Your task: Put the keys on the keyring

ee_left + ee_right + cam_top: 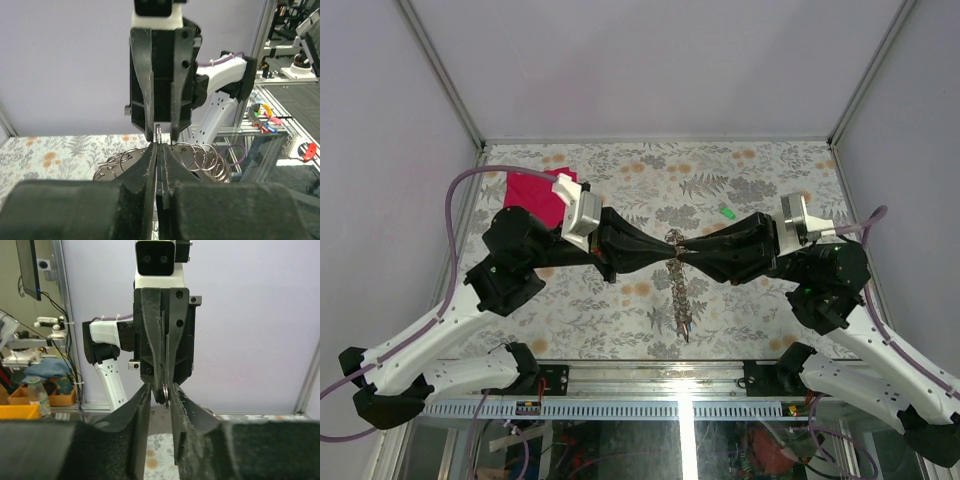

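I can read no writing, label, brand, number or sign in any of my three camera views.
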`<action>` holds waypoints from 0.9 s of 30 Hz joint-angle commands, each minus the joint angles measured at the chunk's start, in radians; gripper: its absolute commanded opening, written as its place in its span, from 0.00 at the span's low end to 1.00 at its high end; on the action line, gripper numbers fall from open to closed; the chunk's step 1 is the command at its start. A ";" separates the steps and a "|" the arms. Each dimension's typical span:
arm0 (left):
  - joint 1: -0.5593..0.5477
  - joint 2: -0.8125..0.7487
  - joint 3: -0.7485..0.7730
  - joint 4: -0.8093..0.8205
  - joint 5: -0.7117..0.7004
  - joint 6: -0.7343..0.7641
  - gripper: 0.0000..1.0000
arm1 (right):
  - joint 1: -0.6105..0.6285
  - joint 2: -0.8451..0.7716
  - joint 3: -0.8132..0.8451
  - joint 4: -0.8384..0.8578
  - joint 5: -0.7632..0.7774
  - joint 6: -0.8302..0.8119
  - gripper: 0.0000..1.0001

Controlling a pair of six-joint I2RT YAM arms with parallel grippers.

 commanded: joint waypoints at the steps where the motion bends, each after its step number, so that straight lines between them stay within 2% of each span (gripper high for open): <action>1: -0.003 0.007 0.094 -0.155 -0.030 0.096 0.00 | 0.005 -0.058 0.097 -0.201 -0.011 -0.145 0.34; 7: -0.003 0.037 0.205 -0.417 -0.024 0.211 0.00 | 0.005 -0.092 0.167 -0.484 0.004 -0.301 0.45; 14: -0.002 0.113 0.337 -0.667 -0.004 0.318 0.00 | 0.005 -0.031 0.290 -0.764 0.008 -0.411 0.47; 27: -0.004 0.162 0.402 -0.779 -0.076 0.355 0.00 | 0.004 0.065 0.364 -0.944 0.009 -0.527 0.47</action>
